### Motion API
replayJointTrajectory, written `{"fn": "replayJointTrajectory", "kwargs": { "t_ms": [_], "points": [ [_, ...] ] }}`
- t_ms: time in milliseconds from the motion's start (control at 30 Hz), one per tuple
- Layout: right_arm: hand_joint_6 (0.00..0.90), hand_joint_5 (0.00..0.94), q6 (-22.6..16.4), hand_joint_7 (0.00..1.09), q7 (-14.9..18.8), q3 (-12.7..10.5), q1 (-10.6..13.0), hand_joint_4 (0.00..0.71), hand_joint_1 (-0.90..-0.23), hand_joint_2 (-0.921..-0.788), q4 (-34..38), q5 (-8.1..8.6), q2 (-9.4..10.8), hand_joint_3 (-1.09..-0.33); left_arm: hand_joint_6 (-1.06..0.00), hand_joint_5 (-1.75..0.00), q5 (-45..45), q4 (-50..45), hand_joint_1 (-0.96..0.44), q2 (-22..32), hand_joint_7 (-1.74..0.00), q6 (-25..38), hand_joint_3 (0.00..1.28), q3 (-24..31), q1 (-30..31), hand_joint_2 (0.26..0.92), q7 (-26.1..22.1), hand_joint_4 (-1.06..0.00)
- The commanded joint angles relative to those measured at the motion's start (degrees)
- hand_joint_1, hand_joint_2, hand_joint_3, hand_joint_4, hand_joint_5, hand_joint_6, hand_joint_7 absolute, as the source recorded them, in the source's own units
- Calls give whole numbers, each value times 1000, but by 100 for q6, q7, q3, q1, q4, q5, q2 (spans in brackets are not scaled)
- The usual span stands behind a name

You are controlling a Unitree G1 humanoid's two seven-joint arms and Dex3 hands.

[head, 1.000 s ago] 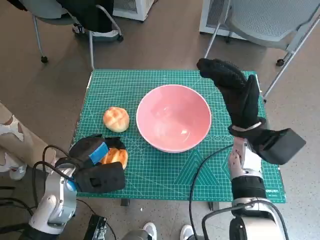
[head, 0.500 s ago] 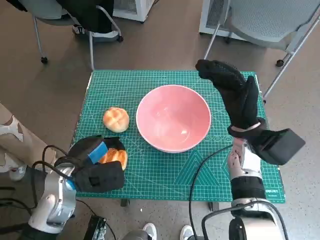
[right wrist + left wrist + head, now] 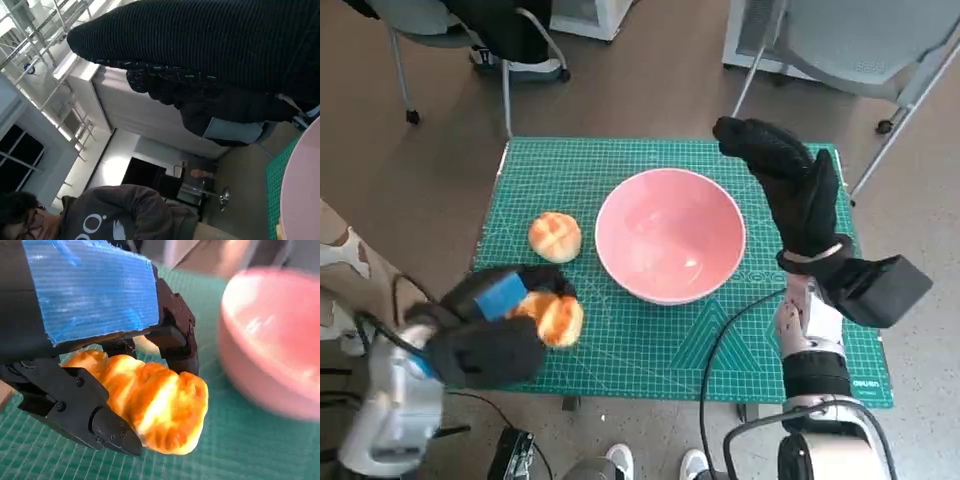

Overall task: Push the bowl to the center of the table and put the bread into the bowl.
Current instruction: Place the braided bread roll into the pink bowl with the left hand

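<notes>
Nearest the robot, the left robot hand (image 3: 495, 325), black with blue tape across its back, is clamped on a golden, ridged bread roll (image 3: 553, 316); the left wrist view shows the black fingers (image 3: 85, 412) wrapped round the roll (image 3: 160, 407), which looks lifted just above the green cutting mat (image 3: 650, 340) covering the table. White print sits at the mat's near right corner, too small to read. Beyond the hand, a second round, scored bread bun (image 3: 555, 236) lies on the mat, just left of the large pink bowl (image 3: 670, 235). The bowl stands near the middle of the mat and holds nothing but a glossy sheen. To its right, the right robot hand (image 3: 785, 185) in the black knitted glove hangs above the mat beside the bowl's rim, fingers together and holding nothing. Farthest off, grey chairs (image 3: 840, 40) stand on the brown floor. In the right wrist view a person in a dark hooded top (image 3: 115, 215) sits nearby.
</notes>
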Motion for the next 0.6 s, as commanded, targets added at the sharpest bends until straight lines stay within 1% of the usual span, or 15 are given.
{"fn": "replayJointTrajectory", "kwargs": {
  "t_ms": [33,67,167,333,600],
  "points": [
    [200,2,27,263,53,-26,8,214,-676,-921,160,21,18,-737,-616,-1216,-206,-239,2,116,-1131,-116,121,328,-459,896,105,-691],
    [198,2,21,266,51,-24,2,213,-676,-921,170,17,23,-738,-641,-1193,-207,-289,2,106,-1094,-147,117,382,-526,885,181,-722],
    [194,1,12,271,54,-24,-18,213,-675,-921,210,14,31,-738,-675,-1163,-112,-490,2,72,-1047,-135,108,461,-771,873,369,-761],
    [190,1,12,281,83,-35,-31,213,-674,-921,255,33,25,-739,-718,-1157,103,-713,2,48,-994,65,98,388,-1222,866,514,-774],
    [183,1,-8,295,131,-76,-8,213,-674,-921,242,42,4,-738,-726,-1139,262,-752,2,-93,-1000,159,95,106,-1957,863,621,-780]
  ]
}}
